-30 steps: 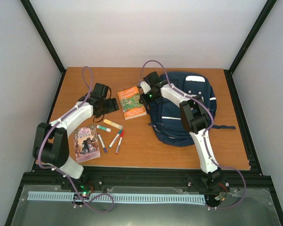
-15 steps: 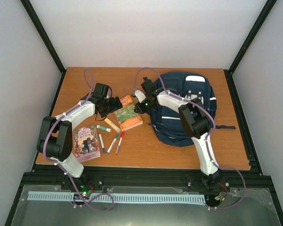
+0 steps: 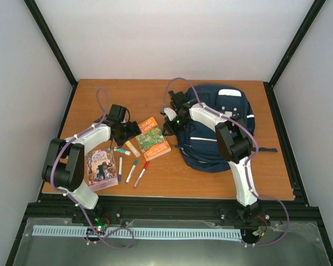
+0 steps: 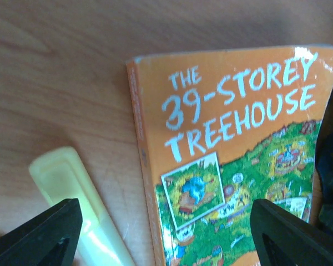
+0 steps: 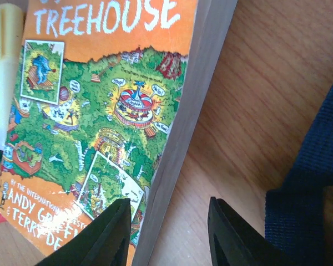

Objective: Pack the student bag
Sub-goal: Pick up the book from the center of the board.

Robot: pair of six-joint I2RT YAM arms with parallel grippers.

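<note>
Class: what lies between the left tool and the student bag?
The orange Treehouse book, with the right tool at its bag-side edge, seen in the top view.

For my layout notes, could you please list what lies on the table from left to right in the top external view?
Purple-covered book → white marker → green-capped marker → orange Treehouse book → student bag. The red-capped marker, yellow highlighter and short teal marker lie above or below others in the view, so they are left out.
</note>
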